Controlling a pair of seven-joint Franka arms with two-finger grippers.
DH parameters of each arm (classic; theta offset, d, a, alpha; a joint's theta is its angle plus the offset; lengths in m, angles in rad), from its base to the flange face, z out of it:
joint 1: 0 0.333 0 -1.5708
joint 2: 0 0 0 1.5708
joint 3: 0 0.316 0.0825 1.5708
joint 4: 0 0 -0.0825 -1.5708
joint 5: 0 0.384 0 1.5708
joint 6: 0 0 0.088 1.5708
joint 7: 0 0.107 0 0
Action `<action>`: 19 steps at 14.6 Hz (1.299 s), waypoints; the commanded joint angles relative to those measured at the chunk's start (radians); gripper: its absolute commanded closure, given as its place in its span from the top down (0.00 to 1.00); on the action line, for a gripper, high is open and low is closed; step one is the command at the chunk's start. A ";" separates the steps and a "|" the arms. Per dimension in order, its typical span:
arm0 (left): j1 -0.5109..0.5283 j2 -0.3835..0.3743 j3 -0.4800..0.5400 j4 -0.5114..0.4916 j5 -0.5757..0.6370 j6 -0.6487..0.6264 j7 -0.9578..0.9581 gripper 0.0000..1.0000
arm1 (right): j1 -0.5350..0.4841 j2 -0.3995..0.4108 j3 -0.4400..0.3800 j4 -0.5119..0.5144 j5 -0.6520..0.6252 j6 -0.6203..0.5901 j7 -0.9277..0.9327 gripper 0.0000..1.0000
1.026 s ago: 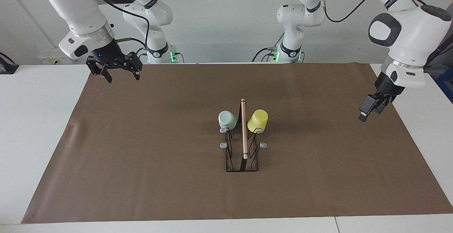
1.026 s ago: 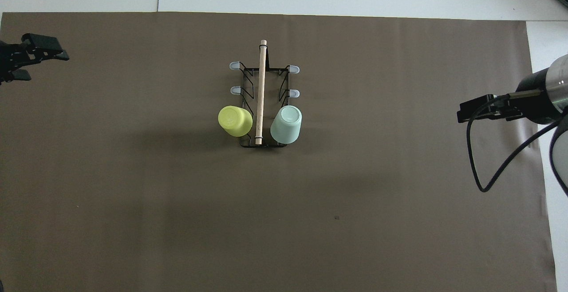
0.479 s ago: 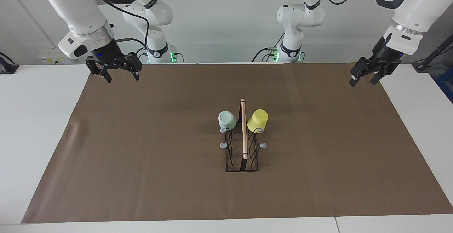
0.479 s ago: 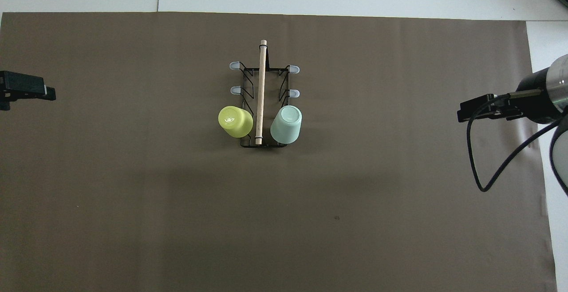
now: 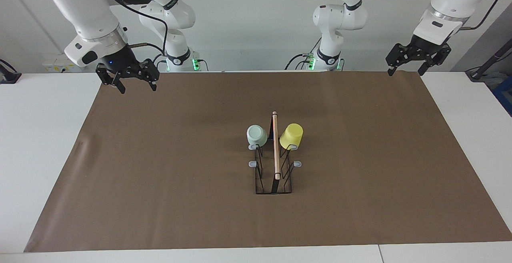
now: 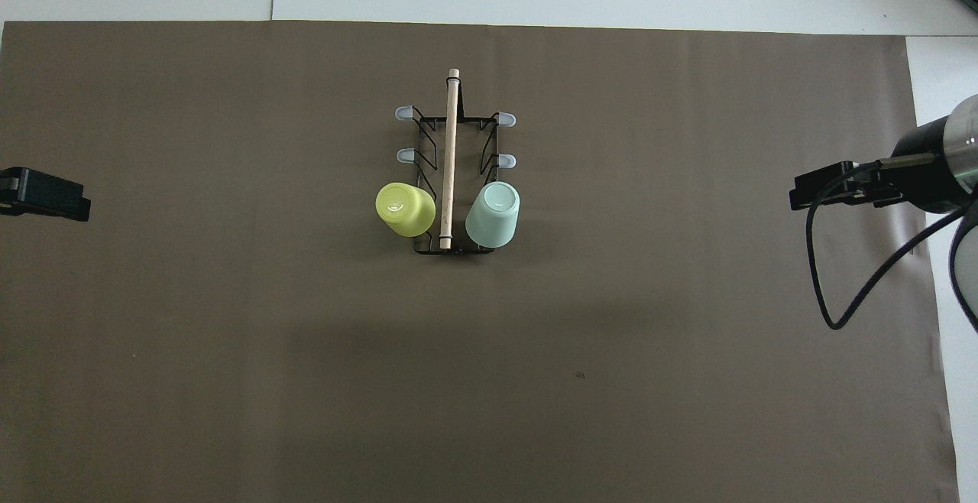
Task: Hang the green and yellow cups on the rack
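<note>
The black wire rack (image 5: 275, 151) with its wooden rod stands in the middle of the brown mat; it also shows in the overhead view (image 6: 449, 144). The mint green cup (image 5: 257, 135) (image 6: 493, 215) hangs upside down on the prong nearest the robots on the right arm's side. The yellow cup (image 5: 291, 136) (image 6: 404, 209) hangs the same way on the left arm's side. My left gripper (image 5: 405, 73) (image 6: 46, 196) is open, empty and raised over the mat's corner at the left arm's end. My right gripper (image 5: 138, 90) (image 6: 825, 186) is open, empty and raised over the mat's right arm's end.
The brown mat (image 5: 168, 175) covers most of the white table (image 5: 40, 135). Several grey-tipped prongs (image 5: 253, 163) of the rack are bare. A black cable (image 6: 821, 289) loops from the right wrist.
My left gripper has risen and drawn back toward the robots, from high over the mat's edge to its corner. The right gripper has barely moved. The cups and rack are still.
</note>
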 commanded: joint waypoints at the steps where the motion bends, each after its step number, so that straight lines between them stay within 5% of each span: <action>1: 0.118 -0.046 -0.131 -0.085 0.010 0.027 0.006 1.00 | 0.012 -0.005 -0.006 -0.001 -0.020 0.022 0.051 1.00; 4: 0.185 -0.060 -0.193 -0.107 0.005 0.024 0.000 1.00 | 0.007 -0.003 -0.006 -0.001 -0.024 0.035 0.050 1.00; 7: 0.205 -0.026 -0.176 -0.018 -0.107 -0.037 -0.006 1.00 | 0.004 -0.003 -0.006 -0.001 -0.024 0.044 0.050 1.00; 19: 0.206 -0.037 -0.176 -0.050 -0.027 -0.021 0.065 1.00 | 0.005 -0.003 -0.006 -0.001 -0.022 0.045 0.050 1.00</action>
